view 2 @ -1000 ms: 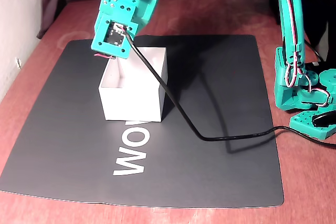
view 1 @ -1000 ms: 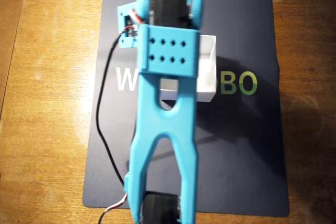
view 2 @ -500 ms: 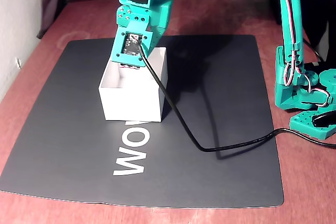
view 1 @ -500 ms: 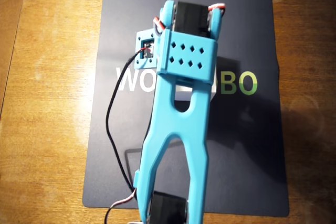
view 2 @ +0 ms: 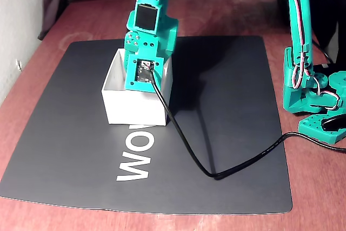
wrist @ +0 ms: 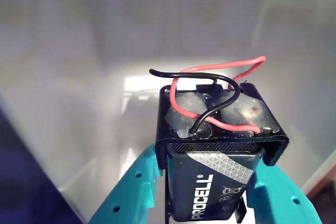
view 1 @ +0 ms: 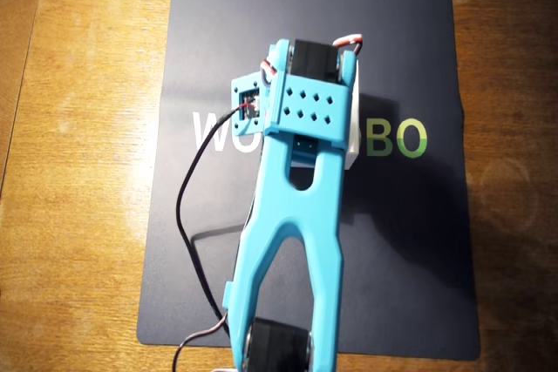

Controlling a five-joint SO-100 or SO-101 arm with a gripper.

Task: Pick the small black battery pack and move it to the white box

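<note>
In the wrist view my gripper [wrist: 210,184] is shut on the small black battery pack [wrist: 218,129], which holds a Procell 9V cell and has red and black wires looped on top. Teal fingers [wrist: 131,192] press both its sides. The pack hangs inside the white box [wrist: 79,77], whose walls fill that view. In the fixed view the gripper's lower part is sunk into the white box [view 2: 135,112], so fingertips and pack are hidden. In the overhead view the arm covers nearly all of the box [view 1: 352,152].
The box stands on a dark mat [view 2: 232,112] with white lettering, on a wooden table [view 1: 78,128]. A black cable [view 2: 186,147] runs from the wrist across the mat to the right. The arm's base [view 2: 308,96] stands at the right edge.
</note>
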